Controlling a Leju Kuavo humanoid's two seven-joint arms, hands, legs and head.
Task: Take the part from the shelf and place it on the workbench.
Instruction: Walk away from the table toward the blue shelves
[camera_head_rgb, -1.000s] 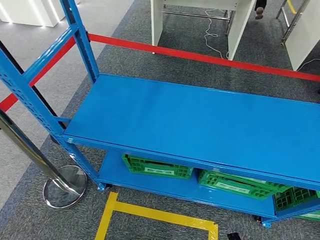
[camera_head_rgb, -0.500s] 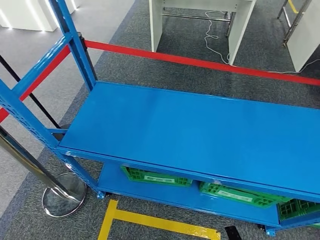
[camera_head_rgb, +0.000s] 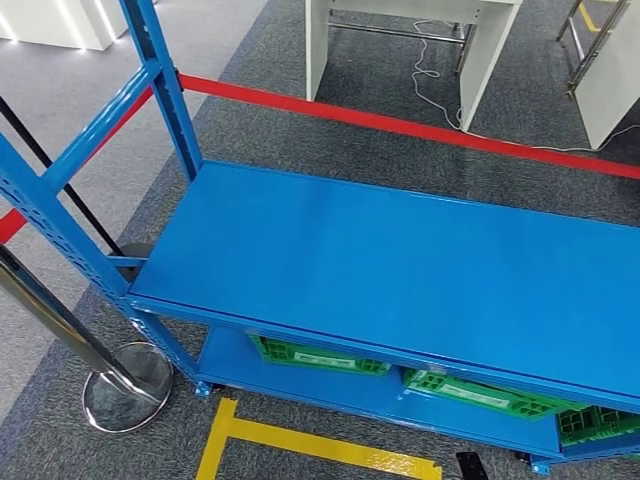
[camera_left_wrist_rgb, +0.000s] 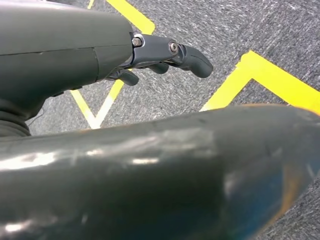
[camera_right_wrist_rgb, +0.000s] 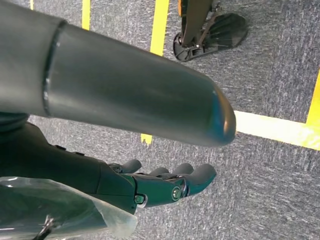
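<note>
The blue shelf (camera_head_rgb: 392, 260) stands right in front of me, and the stretch of its top board that I see is bare. No loose part shows on it. My left hand (camera_left_wrist_rgb: 166, 55) hangs over the grey carpet with its fingers stretched out and nothing in them. My right hand (camera_right_wrist_rgb: 166, 185) also hangs over the carpet, fingers straight and apart, nothing between them and the thumb. A crumpled piece of clear plastic (camera_right_wrist_rgb: 56, 212) lies against the wrist side of the right hand; I cannot tell what it is.
Green crates (camera_head_rgb: 324, 357) sit on the shelf's lower board. A chrome stanchion base (camera_head_rgb: 124, 385) stands at the shelf's left end. A red barrier belt (camera_head_rgb: 407, 125) runs behind the shelf, with a white bench (camera_head_rgb: 407, 40) beyond. Yellow floor tape (camera_head_rgb: 302, 440) marks the carpet near me.
The whole head view has shifted slightly, so the camera moved. The shelf and crates keep their places relative to each other.
</note>
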